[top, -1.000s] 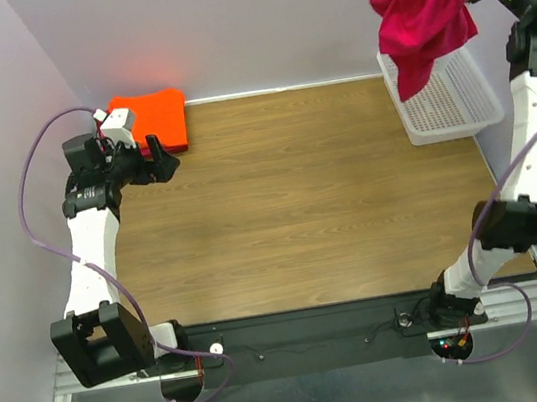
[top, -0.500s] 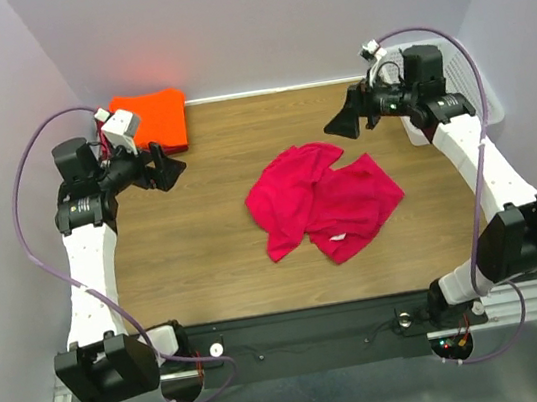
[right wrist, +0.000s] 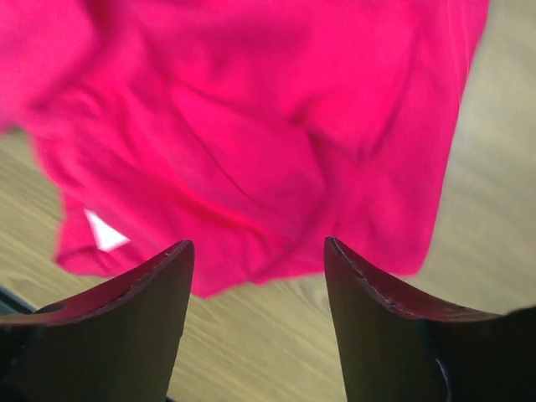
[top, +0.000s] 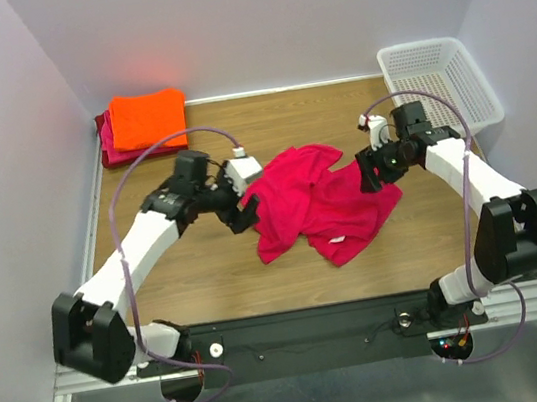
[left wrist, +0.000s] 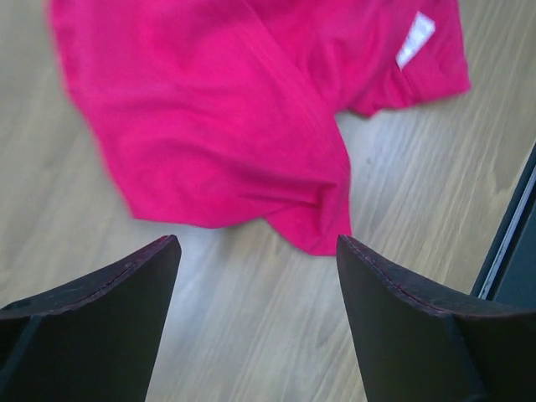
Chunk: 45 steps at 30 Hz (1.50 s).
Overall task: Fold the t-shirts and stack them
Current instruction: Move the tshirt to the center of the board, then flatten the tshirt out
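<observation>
As I watch, I count four: magenta t-shirt [top: 319,203] crumpled on the desk [top: 198,272], orange t-shirt [top: 147,118] folded atop pink and dark red t-shirts [top: 111,150]. Left pincer [top: 241,212] and right pincer [top: 374,174] gape wide, both empty.

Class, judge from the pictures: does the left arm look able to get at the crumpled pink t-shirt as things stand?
Probably yes. The left gripper hangs open right at the pink t-shirt's left edge, with only bare table between its fingers and the cloth.
</observation>
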Motion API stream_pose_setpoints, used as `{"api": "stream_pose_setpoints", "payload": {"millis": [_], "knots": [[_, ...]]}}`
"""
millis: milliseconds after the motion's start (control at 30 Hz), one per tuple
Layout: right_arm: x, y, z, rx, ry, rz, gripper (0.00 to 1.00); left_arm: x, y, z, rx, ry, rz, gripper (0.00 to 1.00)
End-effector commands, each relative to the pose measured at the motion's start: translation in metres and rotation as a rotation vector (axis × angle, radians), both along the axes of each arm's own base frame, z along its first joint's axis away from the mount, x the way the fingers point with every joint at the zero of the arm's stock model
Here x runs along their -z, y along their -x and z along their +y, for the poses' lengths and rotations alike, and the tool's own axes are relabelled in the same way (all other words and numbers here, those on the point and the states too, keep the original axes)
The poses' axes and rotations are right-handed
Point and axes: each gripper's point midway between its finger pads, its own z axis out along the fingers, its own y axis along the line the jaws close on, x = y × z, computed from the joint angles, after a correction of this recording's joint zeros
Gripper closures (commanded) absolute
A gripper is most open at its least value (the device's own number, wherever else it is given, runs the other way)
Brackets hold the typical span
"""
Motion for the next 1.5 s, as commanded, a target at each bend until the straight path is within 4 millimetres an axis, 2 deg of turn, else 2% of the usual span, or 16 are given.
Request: {"api": "stream_pose_setpoints", "payload": {"millis": [0,133,300,500,700,800,867,900,933,967,1033,1067,1100,1167,1300,1467], "knots": [[0.027,0.002,-0.032,0.04,0.179,0.038,0.33,0.039,0.004,-0.026,0.068,-0.156,-0.063,0.16],[0.059,0.006,-0.046,0.059,0.25,0.118,0.35,0.084,0.008,-0.042,0.098,-0.261,-0.011,0.22],[0.09,0.002,-0.066,0.114,0.292,0.186,0.38,0.118,0.001,-0.044,0.084,-0.337,0.031,0.28],[0.094,0.0,-0.071,0.148,0.268,0.213,0.42,0.15,-0.014,-0.01,-0.007,-0.474,0.026,0.66],[0.089,-0.002,-0.073,0.153,0.277,0.192,0.45,0.145,-0.042,0.058,-0.123,-0.472,0.097,0.99],[0.085,-0.003,-0.07,0.158,0.257,0.185,0.46,0.133,-0.051,0.075,-0.14,-0.472,0.083,1.0],[0.077,-0.008,-0.068,0.171,0.237,0.166,0.45,0.114,-0.062,0.074,-0.159,-0.43,0.061,0.9],[0.075,-0.009,-0.068,0.179,0.232,0.162,0.43,0.105,-0.057,0.063,-0.119,-0.373,0.085,0.71],[0.069,-0.012,-0.069,0.189,0.226,0.148,0.42,0.092,-0.056,0.051,-0.089,-0.327,0.075,0.61],[0.067,-0.013,-0.07,0.206,0.217,0.147,0.4,0.067,-0.059,0.037,-0.073,-0.268,0.032,0.54],[0.063,-0.016,-0.08,0.249,0.196,0.145,0.39,0.041,-0.053,0.005,-0.019,-0.183,-0.007,0.43],[0.061,-0.016,-0.081,0.264,0.169,0.152,0.38,0.023,-0.042,-0.022,0.042,-0.146,-0.054,0.37],[0.06,-0.019,-0.09,0.296,0.148,0.156,0.37,0.01,-0.039,-0.042,0.049,-0.094,-0.077,0.22],[0.061,-0.019,-0.089,0.303,0.089,0.185,0.37,-0.007,-0.021,-0.084,0.124,-0.03,-0.107,0.1],[0.068,-0.021,-0.084,0.31,0.027,0.225,0.37,-0.016,-0.002,-0.155,0.168,0.034,-0.105,0.08],[0.078,-0.034,-0.073,0.311,-0.05,0.261,0.39,0.01,0.007,-0.217,0.172,0.011,-0.083,0.1]]}}
